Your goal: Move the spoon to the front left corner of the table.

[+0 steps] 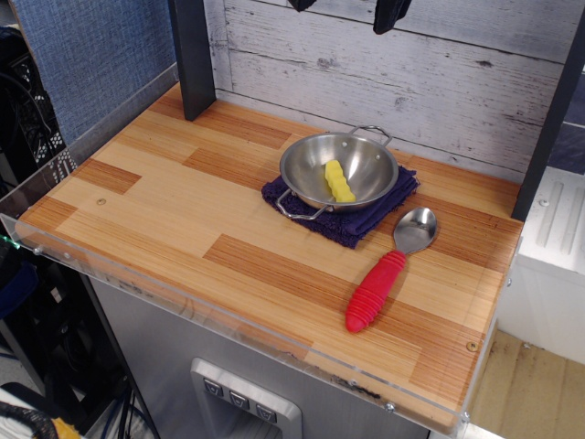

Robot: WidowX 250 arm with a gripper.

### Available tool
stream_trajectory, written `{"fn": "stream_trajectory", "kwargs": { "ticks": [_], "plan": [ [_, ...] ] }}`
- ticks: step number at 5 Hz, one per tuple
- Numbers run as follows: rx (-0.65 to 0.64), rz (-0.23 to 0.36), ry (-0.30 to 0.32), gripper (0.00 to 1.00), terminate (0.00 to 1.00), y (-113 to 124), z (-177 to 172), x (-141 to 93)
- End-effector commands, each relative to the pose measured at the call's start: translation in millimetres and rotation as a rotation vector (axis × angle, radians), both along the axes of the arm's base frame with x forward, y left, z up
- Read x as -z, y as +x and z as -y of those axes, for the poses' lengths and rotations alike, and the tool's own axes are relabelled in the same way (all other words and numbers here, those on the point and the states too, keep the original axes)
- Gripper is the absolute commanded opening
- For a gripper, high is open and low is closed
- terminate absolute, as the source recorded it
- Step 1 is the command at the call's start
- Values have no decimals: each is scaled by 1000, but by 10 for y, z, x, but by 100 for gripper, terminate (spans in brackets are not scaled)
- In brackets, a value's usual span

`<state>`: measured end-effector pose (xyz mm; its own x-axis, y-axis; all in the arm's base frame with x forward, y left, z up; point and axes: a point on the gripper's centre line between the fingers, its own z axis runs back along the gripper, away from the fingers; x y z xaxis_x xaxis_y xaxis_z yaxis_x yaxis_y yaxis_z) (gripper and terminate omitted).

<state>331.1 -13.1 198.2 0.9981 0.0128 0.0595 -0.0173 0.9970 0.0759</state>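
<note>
The spoon [388,272] lies flat on the table [174,215] at the right, towards the front. Its shiny metal bowl points back towards the cloth and its thick ribbed red handle points to the front edge. Only the two dark fingertips [391,14] of my gripper [345,7] show, at the top edge of the picture. They are high above the steel bowl, spread wide apart and holding nothing. The spoon is far below them and free.
A steel bowl [338,167] with two handles holds a yellow ridged piece [339,181] and stands on a dark blue cloth [358,222] just behind the spoon. A dark post [192,55] stands at the back left, another [548,128] at the right. A clear acrylic rim [137,279] edges the table.
</note>
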Motion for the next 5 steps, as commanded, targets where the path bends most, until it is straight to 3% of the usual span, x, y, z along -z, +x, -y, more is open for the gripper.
{"fn": "stream_trajectory", "kwargs": {
  "ticks": [1, 2, 4, 5],
  "plan": [
    [0, 0, 0, 100, 0, 0, 0, 0],
    [23, -13, -1, 100, 0, -87, 114, 118],
    [138, -23, -44, 100, 0, -507, 307, 681],
    [127, 69, -78, 100, 0, -616, 238, 918]
  ]
}}
